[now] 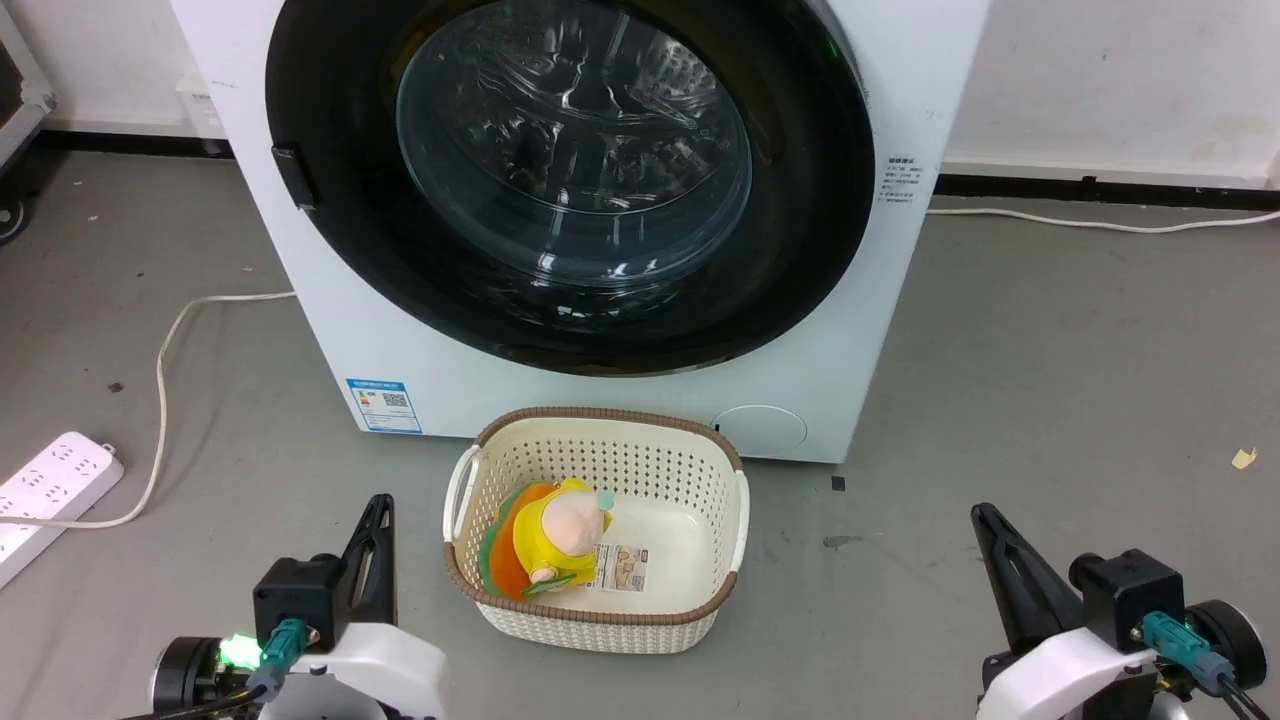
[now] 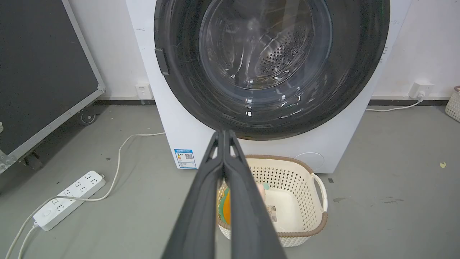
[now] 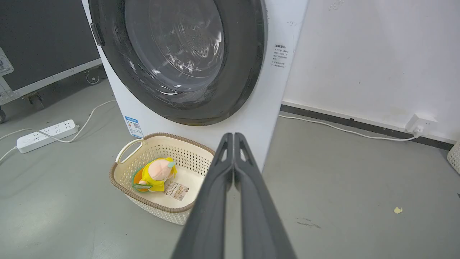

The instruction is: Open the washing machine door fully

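The washing machine door (image 1: 570, 180) is a large round glossy black ring with a clear bulging glass centre, lying flush against the white machine front. A small dark handle tab (image 1: 288, 178) sits on its left edge. The same door (image 2: 273, 64) faces the left wrist camera and appears at an angle (image 3: 179, 57) in the right wrist view. My left gripper (image 1: 378, 503) rests low at the lower left, shut and holding nothing; its fingers (image 2: 223, 133) meet at the tips. My right gripper (image 1: 980, 512) is at the lower right, also shut and holding nothing, fingers pressed together (image 3: 233, 136).
A cream perforated basket (image 1: 700, 460) with a yellow and orange plush toy (image 1: 550, 535) stands on the grey floor before the machine, between my grippers. A white power strip (image 1: 50, 490) and its cable lie at left. A dark wheeled case (image 2: 39, 72) stands further left.
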Tool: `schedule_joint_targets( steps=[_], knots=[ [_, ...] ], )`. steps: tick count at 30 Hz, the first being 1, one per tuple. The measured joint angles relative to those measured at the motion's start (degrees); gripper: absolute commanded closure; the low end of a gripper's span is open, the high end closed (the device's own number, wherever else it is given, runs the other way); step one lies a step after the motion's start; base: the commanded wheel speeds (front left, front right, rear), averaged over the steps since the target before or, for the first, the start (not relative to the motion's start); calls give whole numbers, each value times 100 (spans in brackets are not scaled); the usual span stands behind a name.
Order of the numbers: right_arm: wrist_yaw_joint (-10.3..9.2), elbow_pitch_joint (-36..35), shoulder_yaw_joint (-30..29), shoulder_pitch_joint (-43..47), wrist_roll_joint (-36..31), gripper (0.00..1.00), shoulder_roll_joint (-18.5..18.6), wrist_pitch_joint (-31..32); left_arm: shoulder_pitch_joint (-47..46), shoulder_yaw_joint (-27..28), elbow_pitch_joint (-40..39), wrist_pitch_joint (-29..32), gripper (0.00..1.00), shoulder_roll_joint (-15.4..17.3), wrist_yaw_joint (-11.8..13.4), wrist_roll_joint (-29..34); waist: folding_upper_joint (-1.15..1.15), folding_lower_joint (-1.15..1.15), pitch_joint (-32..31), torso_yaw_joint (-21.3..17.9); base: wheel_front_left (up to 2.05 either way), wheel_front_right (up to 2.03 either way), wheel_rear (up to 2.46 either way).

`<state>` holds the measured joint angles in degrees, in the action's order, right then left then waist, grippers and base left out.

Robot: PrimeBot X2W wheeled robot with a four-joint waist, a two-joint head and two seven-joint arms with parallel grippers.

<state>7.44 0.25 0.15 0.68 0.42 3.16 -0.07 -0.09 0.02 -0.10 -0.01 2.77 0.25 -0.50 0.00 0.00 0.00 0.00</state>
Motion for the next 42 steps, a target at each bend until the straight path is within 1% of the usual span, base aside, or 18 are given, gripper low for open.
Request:
schedule_joint_targets(
  steps=[24, 25, 42],
  knots=[
    [0, 0, -2, 0, 0, 100, 0, 0, 0, 0, 0, 0, 100, 0, 0, 0, 0, 0, 0, 0, 0, 0, 0],
    [0, 1, 1, 1, 0, 0, 1, -1, 0, 0, 0, 0, 0, 0, 1, -1, 0, 0, 0, 0, 0, 0, 0],
    [0, -2, -26, 3, 99, 0, 2, -113, 0, -111, 22, -112, 0, -1, 14, -27, 0, 0, 53, 13, 0, 0, 0]
  ],
)
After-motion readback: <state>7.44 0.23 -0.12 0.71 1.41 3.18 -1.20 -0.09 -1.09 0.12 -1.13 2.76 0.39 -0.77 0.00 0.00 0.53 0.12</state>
